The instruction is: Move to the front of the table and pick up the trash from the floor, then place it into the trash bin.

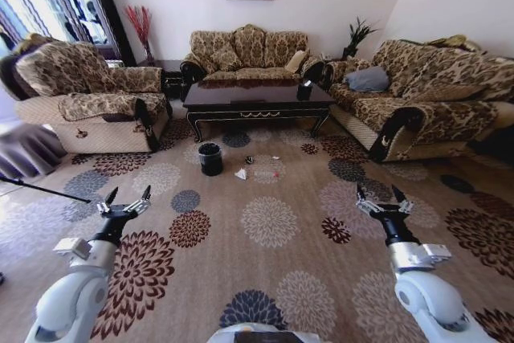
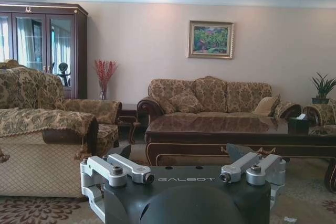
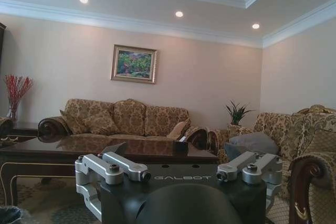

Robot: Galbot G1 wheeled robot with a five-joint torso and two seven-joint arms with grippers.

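The dark glossy table (image 1: 257,99) stands ahead at the far end of the patterned floor (image 1: 269,222). In front of its left half sits the black trash bin (image 1: 210,158). Trash lies on the carpet right of the bin: a crumpled white paper (image 1: 241,173), a small dark wad (image 1: 250,160) and a tiny piece with red on it (image 1: 275,173). My left gripper (image 1: 127,196) and right gripper (image 1: 380,194) hover high over the carpet, both open and holding nothing, well short of the trash. In the wrist views the table (image 2: 220,129) (image 3: 105,148) lies beyond each open gripper (image 2: 181,153) (image 3: 173,150).
An armchair (image 1: 88,94) stands on the left, a sofa (image 1: 249,50) behind the table, and a long sofa (image 1: 434,94) on the right. A black tissue box (image 1: 304,91) sits on the table. Open carpet stretches between me and the bin.
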